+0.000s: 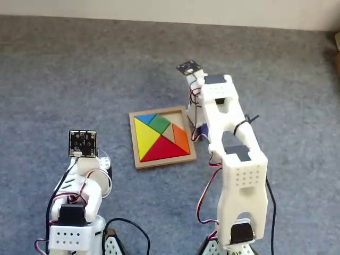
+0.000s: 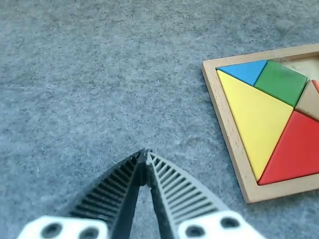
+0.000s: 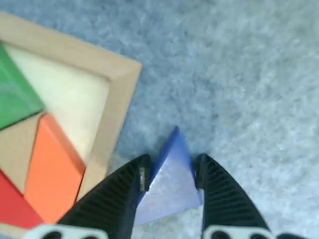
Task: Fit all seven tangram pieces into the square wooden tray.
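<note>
My gripper (image 2: 145, 158) hangs over the grey carpet (image 2: 75, 74), closed tight with nothing held. The wooden tray (image 2: 233, 149) lies near it, apart from my fingertips. Inside the tray, a yellow triangle (image 2: 254, 119), a blue triangle (image 2: 244, 72), a green square (image 2: 281, 82), a red triangle (image 2: 294, 154) and a tan piece (image 2: 310, 102) sit edge to edge.

Bare carpet (image 2: 99, 74) between left hand (image 2: 145, 152) and tray (image 2: 228, 130), right arm (image 1: 234, 127) beside tray's opposite edge
</note>
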Robot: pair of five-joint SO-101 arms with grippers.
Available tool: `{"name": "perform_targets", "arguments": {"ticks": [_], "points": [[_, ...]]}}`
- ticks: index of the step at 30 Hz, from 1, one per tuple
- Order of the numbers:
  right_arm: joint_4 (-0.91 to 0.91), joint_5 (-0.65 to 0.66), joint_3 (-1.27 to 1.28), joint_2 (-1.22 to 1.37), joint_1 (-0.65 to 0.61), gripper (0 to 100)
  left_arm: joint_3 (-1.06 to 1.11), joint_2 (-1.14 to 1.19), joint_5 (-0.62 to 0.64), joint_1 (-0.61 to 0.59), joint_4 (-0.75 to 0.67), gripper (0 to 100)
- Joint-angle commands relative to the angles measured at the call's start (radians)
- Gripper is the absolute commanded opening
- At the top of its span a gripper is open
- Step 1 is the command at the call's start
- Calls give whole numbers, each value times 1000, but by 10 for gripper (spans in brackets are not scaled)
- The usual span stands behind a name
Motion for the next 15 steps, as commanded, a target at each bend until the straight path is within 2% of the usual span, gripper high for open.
{"name": "perform_targets", "arguments": {"ticks": [1, 4, 8, 12, 15], "points": [[44, 6, -16, -16, 4, 132, 22, -25, -11, 12, 6, 7], [45, -6, -16, -16, 4, 178, 22, -25, -11, 12, 6, 7], [74, -101, -18, -28, 4, 276, 22, -25, -11, 12, 6, 7], [137, -117, -16, -59, 4, 276, 22, -25, -11, 12, 6, 7], [142, -195, -16, -59, 5, 276, 22, -25, -11, 10, 6, 7]]}}
